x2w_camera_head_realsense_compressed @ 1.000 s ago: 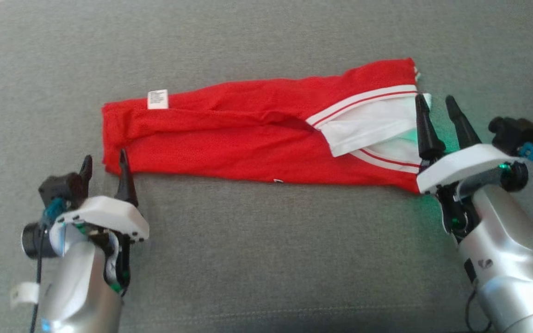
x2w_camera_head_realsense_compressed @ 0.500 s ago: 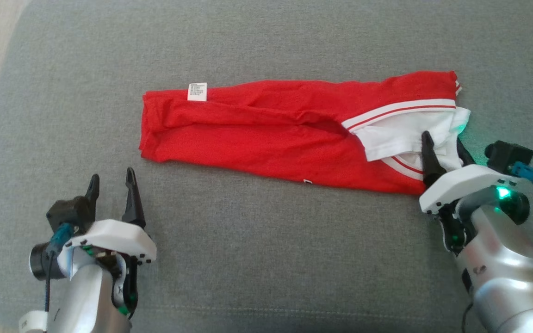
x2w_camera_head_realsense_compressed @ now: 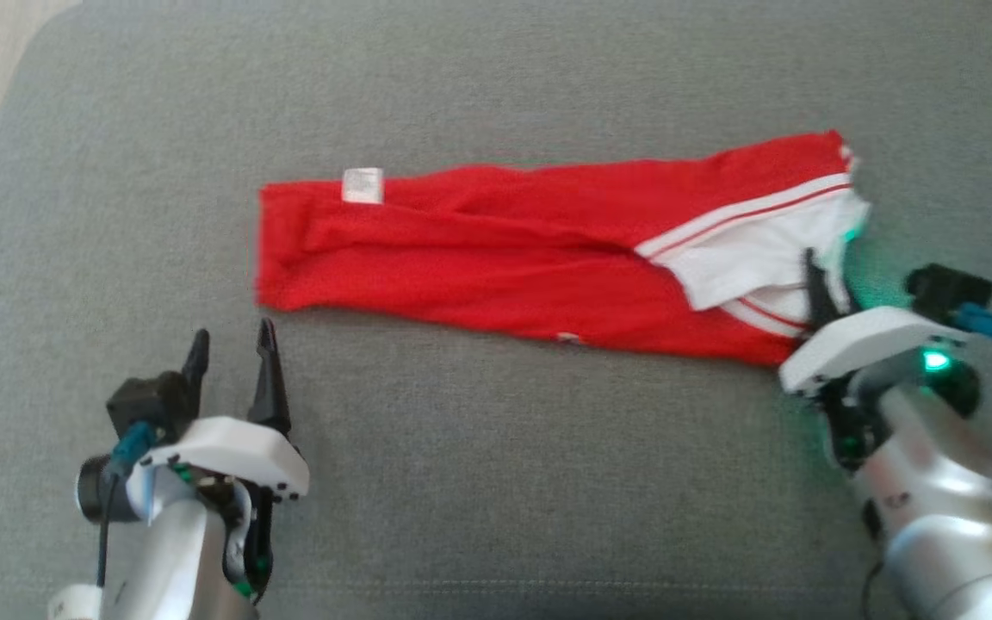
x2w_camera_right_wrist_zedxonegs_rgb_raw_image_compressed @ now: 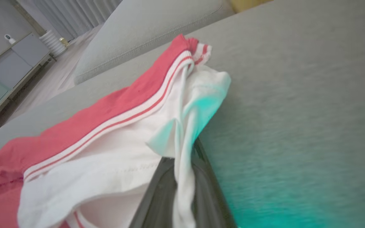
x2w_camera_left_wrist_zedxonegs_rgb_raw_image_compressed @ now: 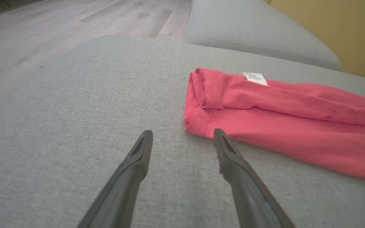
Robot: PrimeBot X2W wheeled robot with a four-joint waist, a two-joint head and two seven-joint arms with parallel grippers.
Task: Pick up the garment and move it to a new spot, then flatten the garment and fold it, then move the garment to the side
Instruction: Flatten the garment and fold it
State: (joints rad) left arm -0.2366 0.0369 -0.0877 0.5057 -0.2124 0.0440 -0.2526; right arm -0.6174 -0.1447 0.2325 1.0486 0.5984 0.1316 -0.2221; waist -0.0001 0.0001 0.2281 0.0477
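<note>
Head view: the red garment (x2w_camera_head_realsense_compressed: 496, 258) is seen laid out long and flat on the grey cushion (x2w_camera_head_realsense_compressed: 496, 482), folded into a strip. Its white end (x2w_camera_head_realsense_compressed: 746, 258) is at the robot's right, and a small white label (x2w_camera_head_realsense_compressed: 362, 185) is sewn near the other end.

The right gripper (x2w_camera_head_realsense_compressed: 825, 288) is closed on the white end. In the right wrist view a fold of white cloth is seen pinched between the two dark fingers (x2w_camera_right_wrist_zedxonegs_rgb_raw_image_compressed: 157, 196). That end is likely held so that it can be lifted and brought over for a fold.

The left gripper (x2w_camera_head_realsense_compressed: 233, 357) is spread wide and nothing is held in it. It is placed low over the cushion, near the red corner, as the left wrist view shows. Neither fingertip touches the hem. It is probably kept waiting there for now.

The strip is judged to be flat enough, so folding is thought to be the step in hand. Only a thin bit of cloth is pinched, so it could slip out when pulled.
</note>
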